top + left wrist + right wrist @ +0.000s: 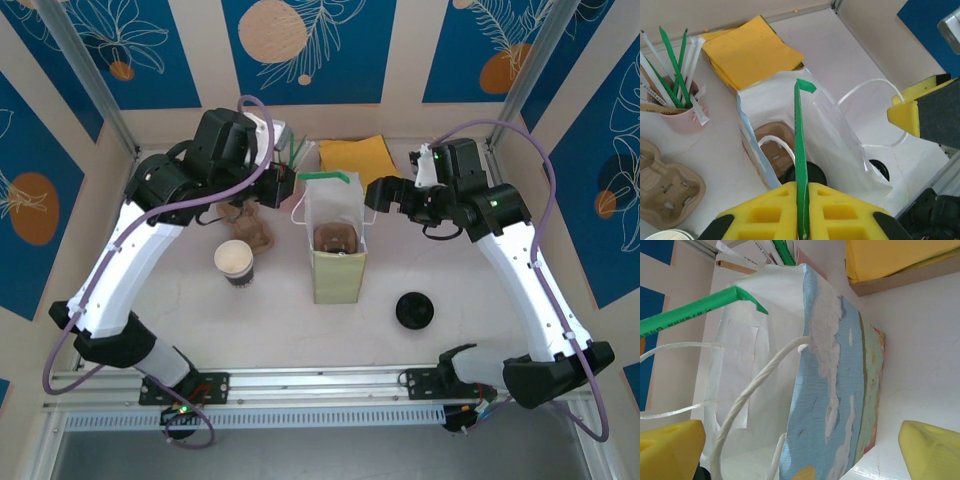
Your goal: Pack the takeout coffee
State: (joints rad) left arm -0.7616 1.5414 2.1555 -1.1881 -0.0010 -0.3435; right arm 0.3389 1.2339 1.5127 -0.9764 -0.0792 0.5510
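The takeout coffee cup (234,262), white with a dark band and a pale inside, stands upright and uncovered on the table (300,320), left of centre and in front of the left arm; its rim just shows at the lower edge of the left wrist view (667,235). Its black lid (415,310) lies flat on the table well apart from it, to the right of the paper bag (337,270). The bag stands upright and open between cup and lid, white handles raised, and a brown cardboard carrier (335,240) sits inside it. A dark round shape beside that carrier in the left wrist view cannot be identified. A second cardboard cup carrier (250,228) lies on the table just behind the cup. The left gripper (288,186) hangs at the bag's far left corner, its yellow fingers (765,210) pinched tight on a green straw (800,140). The straw reaches out over the bag's mouth with its bent tip near the far rim. The right gripper (375,195) hangs just beside the bag's far right edge with its jaws spread wide and nothing held. In its wrist view the two yellow fingertips (670,450) stand on either side of the bag's blue-printed face; contact with the bag cannot be told. Behind the bag, a pink cup (677,115) of wrapped and green straws stands to the left, with a stack of yellow napkins (355,155) beside it.
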